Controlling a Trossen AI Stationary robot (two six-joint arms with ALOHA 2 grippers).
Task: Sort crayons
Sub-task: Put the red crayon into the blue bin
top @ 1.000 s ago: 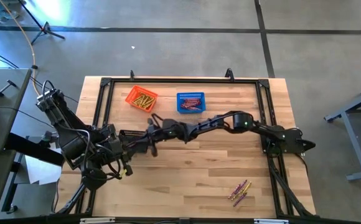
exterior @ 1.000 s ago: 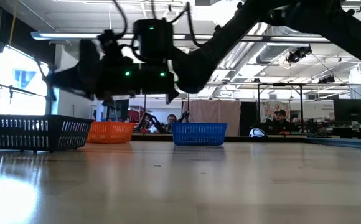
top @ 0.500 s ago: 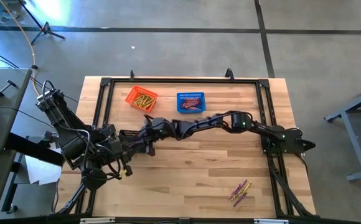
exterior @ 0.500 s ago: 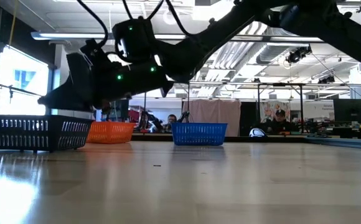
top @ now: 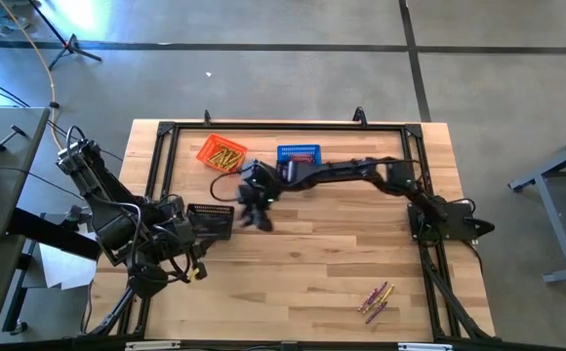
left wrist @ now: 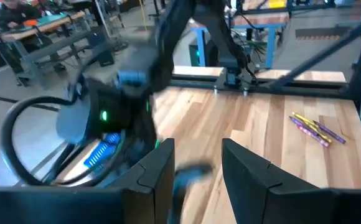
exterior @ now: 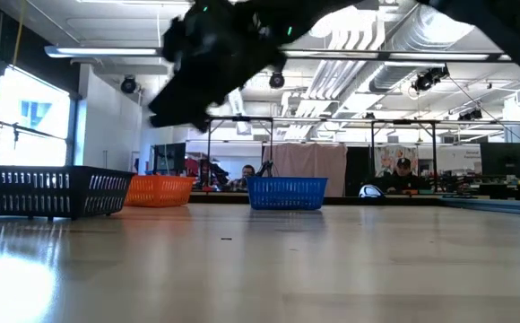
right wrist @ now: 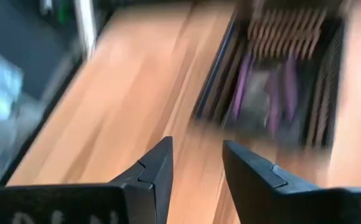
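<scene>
Crayons (top: 376, 298) near the tabletop's front right corner look light, stiff and snappable, best pinched mid-length by the empty, parted right gripper (top: 255, 218); left gripper (left wrist: 196, 163) gapes idle.

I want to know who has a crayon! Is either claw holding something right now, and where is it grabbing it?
No. The right claw is open and empty near the black basket. The left claw is open and empty too.
</scene>
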